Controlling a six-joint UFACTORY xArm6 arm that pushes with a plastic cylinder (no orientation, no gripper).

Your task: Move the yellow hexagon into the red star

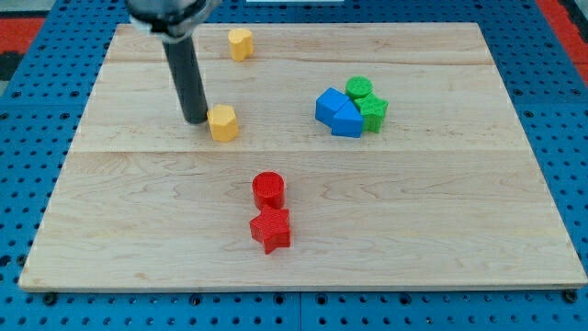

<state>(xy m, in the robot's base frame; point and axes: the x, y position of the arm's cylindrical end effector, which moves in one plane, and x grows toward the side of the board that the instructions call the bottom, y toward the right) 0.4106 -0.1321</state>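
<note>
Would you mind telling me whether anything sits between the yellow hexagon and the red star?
Yes: the red cylinder block lies just above the red star block, close to the line from the yellow hexagon block. My tip sits at the hexagon's left.

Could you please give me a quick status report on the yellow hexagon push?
My tip touching yellow hexagon, on its view-left side. Red star toward view's bottom. Red cylinder sits in between.

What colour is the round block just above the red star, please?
Red, like the red star. The round block shows clearly in the camera view, the only one.
</note>
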